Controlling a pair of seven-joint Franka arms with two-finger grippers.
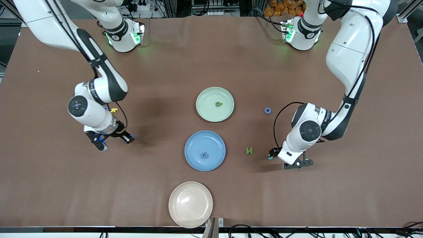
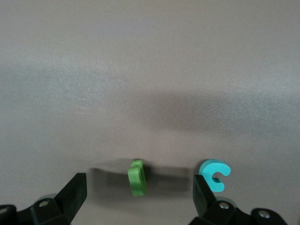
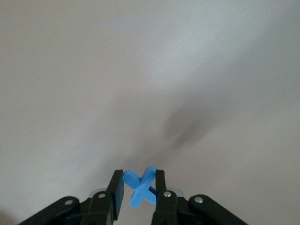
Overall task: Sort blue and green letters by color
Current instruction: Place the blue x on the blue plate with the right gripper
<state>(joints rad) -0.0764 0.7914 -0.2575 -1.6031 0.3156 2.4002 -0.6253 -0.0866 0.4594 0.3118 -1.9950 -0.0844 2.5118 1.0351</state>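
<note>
Tabletop (image 1: 211, 53) of plain brown cloth, cables along edge.

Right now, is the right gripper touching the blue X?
Touching. The right wrist view shows the right gripper shut on the blue X, with both fingers pressed against its sides and no gap.

Brown bench (image 1: 211, 59). Pale green plate (image 1: 214, 93), blue plate (image 1: 205, 163), beige plate (image 1: 190, 204). Green N (image 1: 249, 151), blue O (image 1: 267, 110), blue X (image 3: 142, 186), yellow K (image 1: 114, 110), turquoise C (image 2: 214, 175).
</note>
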